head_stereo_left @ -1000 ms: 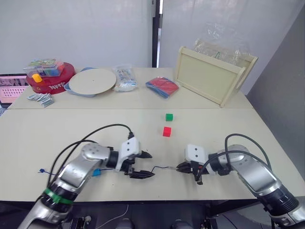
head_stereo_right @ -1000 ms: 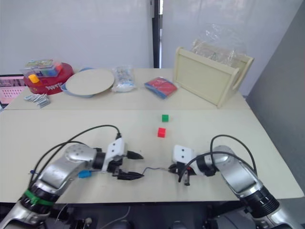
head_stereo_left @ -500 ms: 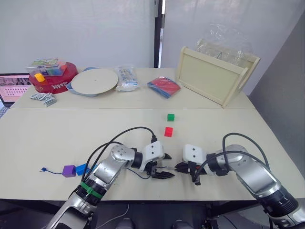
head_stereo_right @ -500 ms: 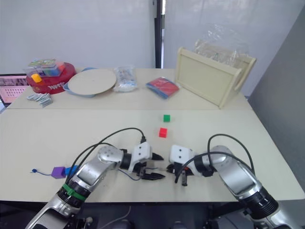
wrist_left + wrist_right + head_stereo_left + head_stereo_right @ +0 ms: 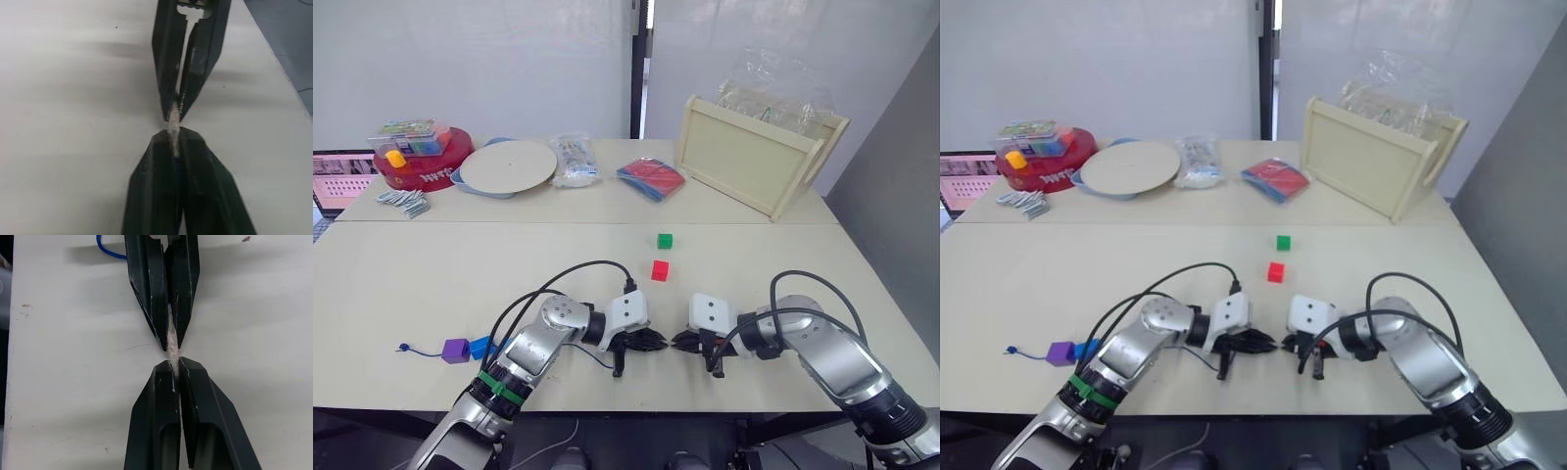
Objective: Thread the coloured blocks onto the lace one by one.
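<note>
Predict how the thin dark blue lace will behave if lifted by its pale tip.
The thin dark blue lace would probably hang limp: it lies in a loose curve on the table. Its pale tip looks stiffer, staying straight between both grippers' fingers. The purple block and blue block would likely weigh down the far end.

Head stereo looks down over table [image 5: 431, 264] — wrist cameras close, facing each other.

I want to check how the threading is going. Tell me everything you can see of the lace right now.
The lace is a thin dark blue cord lying on the pale table. Its knotted end sits far to the robot's left, with a purple block and a blue block already on it. Its pale stiff tip is pinched at once by the left gripper and the right gripper, tip to tip.
</note>
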Controlling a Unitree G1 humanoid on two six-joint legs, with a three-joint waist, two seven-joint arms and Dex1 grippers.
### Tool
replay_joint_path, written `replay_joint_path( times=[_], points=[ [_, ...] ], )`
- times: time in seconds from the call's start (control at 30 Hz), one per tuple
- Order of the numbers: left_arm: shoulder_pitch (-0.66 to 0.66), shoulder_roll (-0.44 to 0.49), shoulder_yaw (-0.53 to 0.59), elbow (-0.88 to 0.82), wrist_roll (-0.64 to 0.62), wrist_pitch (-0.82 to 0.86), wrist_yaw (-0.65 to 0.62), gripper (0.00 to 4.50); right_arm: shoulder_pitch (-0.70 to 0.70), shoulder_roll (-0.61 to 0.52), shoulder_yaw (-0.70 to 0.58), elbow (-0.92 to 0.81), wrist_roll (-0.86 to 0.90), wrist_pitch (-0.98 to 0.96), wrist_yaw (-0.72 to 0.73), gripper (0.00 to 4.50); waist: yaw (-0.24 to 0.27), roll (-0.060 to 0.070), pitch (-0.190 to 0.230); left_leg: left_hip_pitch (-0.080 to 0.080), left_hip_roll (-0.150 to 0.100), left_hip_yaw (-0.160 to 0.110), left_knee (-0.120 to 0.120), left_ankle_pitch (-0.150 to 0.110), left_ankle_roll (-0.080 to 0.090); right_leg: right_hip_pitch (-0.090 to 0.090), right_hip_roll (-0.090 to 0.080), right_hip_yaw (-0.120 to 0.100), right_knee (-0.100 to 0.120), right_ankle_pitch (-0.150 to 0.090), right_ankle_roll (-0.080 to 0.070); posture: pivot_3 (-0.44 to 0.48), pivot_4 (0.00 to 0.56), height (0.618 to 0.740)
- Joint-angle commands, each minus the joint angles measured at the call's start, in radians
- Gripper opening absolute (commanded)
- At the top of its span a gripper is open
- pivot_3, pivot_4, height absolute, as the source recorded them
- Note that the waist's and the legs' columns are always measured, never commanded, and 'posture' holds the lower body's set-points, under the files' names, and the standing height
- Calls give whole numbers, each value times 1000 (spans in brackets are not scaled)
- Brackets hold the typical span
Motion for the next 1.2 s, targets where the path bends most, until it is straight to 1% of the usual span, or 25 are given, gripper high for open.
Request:
replay_joint_path(
  times=[0.03, 0.33, 0.43, 0.5, 0.63, 0.7, 0.77, 0.83, 0.9, 1.03, 1.13, 1.2],
  points=[
    [-14, -10, 15, -9, 4, -2, 16, 11, -8, -3, -6, -35, 12, 2, 5, 0, 0, 0, 0, 0, 0, 0, 0, 0, 0, 0, 0, 0, 0, 0, 0, 0, 150, 740],
    [-16, -19, 27, -8, -5, 4, 19, 11, 8, -13, -5, -47, 17, -11, 17, 0, 0, 0, 0, 0, 0, 0, 0, 0, 0, 0, 0, 0, 0, 0, 0, 0, 150, 740],
    [-2, -2, 41, -14, -16, 2, 7, 0, 15, -2, -40, -67, 50, 26, 0, 1078, -1, 0, 0, 0, 0, 0, 0, 0, 0, 0, 0, 0, 0, 0, 0, 0, 150, 740],
    [13, 19, 59, -24, -27, 10, 2, 0, 19, 9, -87, -75, 78, 58, -26, 1711, -1, 0, 0, 0, 0, 0, 0, 0, 0, 0, 0, 0, 0, 0, 0, 0, 150, 740],
    [66, 86, 121, -73, -72, 37, -17, 0, 44, 29, -197, -100, 152, 141, -91, 3051, -2, 0, 0, 0, 0, 0, 0, 0, 0, 0, 0, 0, 0, 0, 0, 0, 150, 740],
    [79, 102, 132, -90, -82, 46, -22, 0, 52, 33, -214, -114, 172, 162, -106, 3823, -1, 0, 0, 0, 0, 0, 0, 0, 0, 0, 0, 0, 0, 0, 0, 0, 150, 740],
    [114, 148, 188, -129, -121, 83, -25, 0, 84, 100, -283, -129, 213, 205, -190, 4459, 0, -1, 0, 0, 0, 0, 0, 0, 0, 0, 0, 0, 0, 0, 0, 0, 150, 740],
    [154, 195, 243, -161, -148, 109, -23, 0, 111, 217, -315, -115, 182, 210, -347, 4485, -3, -1, -1, 0, 1, -1, 0, 0, 0, 0, 0, 0, 0, 0, 0, 0, 150, 740],
    [197, 232, 288, -187, -164, 128, -5, 0, 132, 404, -306, -99, 109, 173, -572, 4485, -12, -1, -1, 0, 1, -1, -1, 0, 0, 0, 1, 0, 1, 0, 0, 0, 150, 740],
    [240, 261, 322, -218, -172, 149, 22, 0, 192, 645, -268, -104, 4, 126, -849, 4485, -20, 1, 0, 1, 1, -1, -4, 1, -1, -2, 0, 0, 3, 0, 0, 0, 150, 740],
    [251, 267, 336, -233, -182, 165, 38, 0, 232, 748, -211, -90, -71, 67, -976, 4485, -19, 0, 0, 1, 0, -1, -4, 1, -1, -2, 0, 0, 3, 0, 0, 0, 150, 740],
    [256, 273, 339, -240, -186, 172, 45, 0, 235, 818, -183, -36, -120, 4, -1065, 4485, -22, 0, 0, 1, 0, -1, -4, 1, -2, -2, 0, 0, 3, 0, 0, 0, 150, 740]
  ],
)
